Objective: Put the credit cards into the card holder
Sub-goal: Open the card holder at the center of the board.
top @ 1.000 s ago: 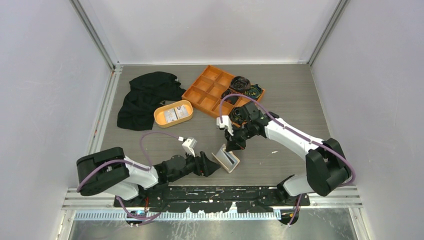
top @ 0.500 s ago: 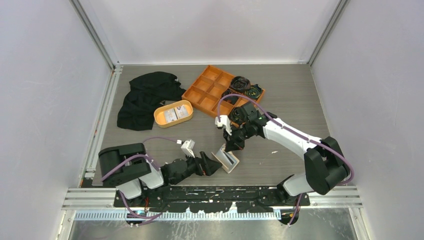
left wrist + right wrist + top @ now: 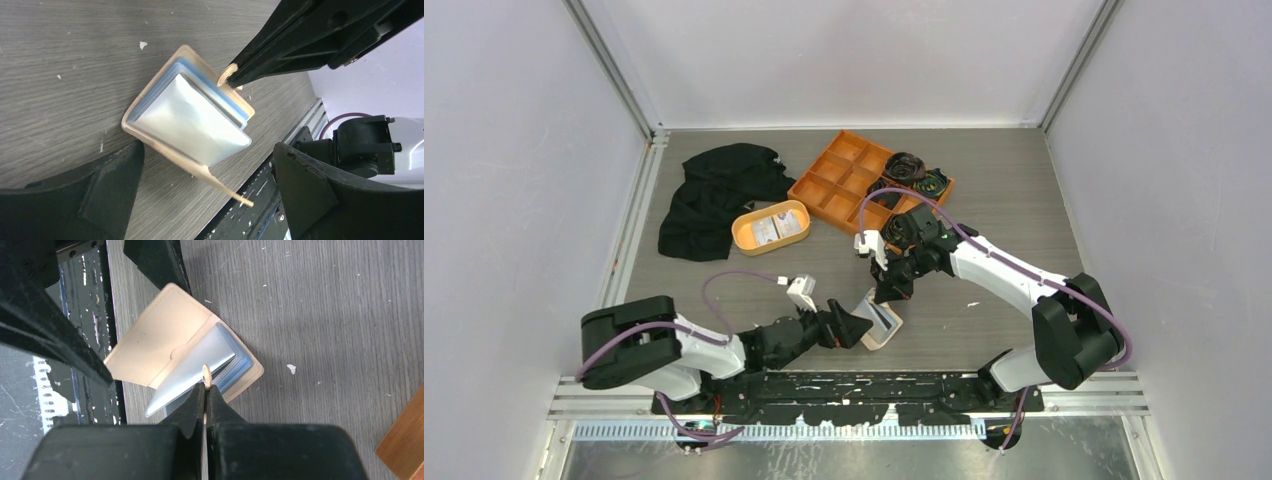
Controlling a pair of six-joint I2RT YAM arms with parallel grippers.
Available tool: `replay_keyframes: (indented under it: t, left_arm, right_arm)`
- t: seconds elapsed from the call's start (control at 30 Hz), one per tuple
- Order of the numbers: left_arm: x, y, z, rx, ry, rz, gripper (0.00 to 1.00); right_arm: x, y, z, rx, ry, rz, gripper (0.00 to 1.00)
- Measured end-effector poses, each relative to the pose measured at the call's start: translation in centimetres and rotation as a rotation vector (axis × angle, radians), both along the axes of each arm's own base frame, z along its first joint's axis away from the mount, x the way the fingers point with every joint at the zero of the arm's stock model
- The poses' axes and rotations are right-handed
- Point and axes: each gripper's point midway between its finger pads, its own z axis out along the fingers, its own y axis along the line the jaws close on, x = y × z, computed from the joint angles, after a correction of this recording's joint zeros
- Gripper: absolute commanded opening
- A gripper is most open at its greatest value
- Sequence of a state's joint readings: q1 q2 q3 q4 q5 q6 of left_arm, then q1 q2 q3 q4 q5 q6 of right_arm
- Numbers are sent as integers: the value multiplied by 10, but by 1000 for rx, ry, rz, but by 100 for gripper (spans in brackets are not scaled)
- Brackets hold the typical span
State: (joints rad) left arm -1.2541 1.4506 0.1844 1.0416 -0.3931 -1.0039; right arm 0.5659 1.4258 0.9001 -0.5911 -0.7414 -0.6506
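Forward crept the left pincer [image 3: 855, 326], jaws spread wide beside the small beige leather-like bifold card holder [image 3: 881, 323], lower centre on the grey surface [image 3: 994, 200]. The right pincer [image 3: 205, 391] clamped its snap tab [image 3: 206, 373]. Light, floppy, slippery, I'd say: hold the stiffer spine.

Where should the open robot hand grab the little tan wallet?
Grip the small beige leather card holder by its raised plain flap, coming in from the left. That flap looks lifted, thin and free, while the right fingers already pinch the snap tab.
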Motion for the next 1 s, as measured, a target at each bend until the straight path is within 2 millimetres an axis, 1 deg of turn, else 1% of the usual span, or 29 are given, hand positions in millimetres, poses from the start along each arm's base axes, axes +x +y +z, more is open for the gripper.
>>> replay_keyframes:
  t: [0.1, 0.13, 0.17, 0.23, 0.33, 0.37, 0.43, 0.47, 0.6, 0.63, 0.73, 0.87, 0.93, 1.0]
  left_arm:
    - [4, -5, 7, 40, 4, 14, 99]
    - [5, -5, 6, 60, 7, 20, 97]
    - [6, -4, 4, 85, 10, 27, 93]
    - [7, 1, -4, 131, 20, 38, 86]
    - [7, 11, -21, 209, 37, 55, 71]
    - [7, 14, -25, 228, 42, 60, 63]
    - [7, 20, -31, 263, 47, 69, 42]
    - [7, 23, -34, 279, 47, 72, 36]
    - [9, 32, -37, 330, 35, 85, 22]
    - [12, 36, -38, 347, 31, 90, 17]
    - [21, 42, -41, 384, 35, 80, 6]
    - [40, 44, -43, 406, 49, 74, 2]
    - [49, 39, -44, 420, 55, 57, 2]
    - [55, 33, -45, 431, 57, 36, 2]
  right_arm:
    - [0, 0, 0, 0, -1, 1, 1]
    - [0, 0, 0, 0, -1, 1, 1]
    - [0, 0, 0, 0, -1, 1, 1]
    - [0, 0, 0, -1, -2, 1, 1]
    - [1, 0, 0, -2, -4, -1, 1]
    - [1, 0, 0, -2, -5, -1, 1]
    - [2, 0, 1, -3, -8, 1, 1]
    - [2, -1, 1, -5, -11, 2, 1]
    - [2, -5, 1, -19, -21, 16, 1]
    - [2, -7, 1, -23, -23, 18, 1]
    - [3, -13, 2, -28, -28, 12, 1]
    - [5, -19, 14, -4, -55, -4, 1]
    - [5, -18, 22, 20, -66, -5, 1]
    - [4, -18, 25, 32, -73, -4, 1]
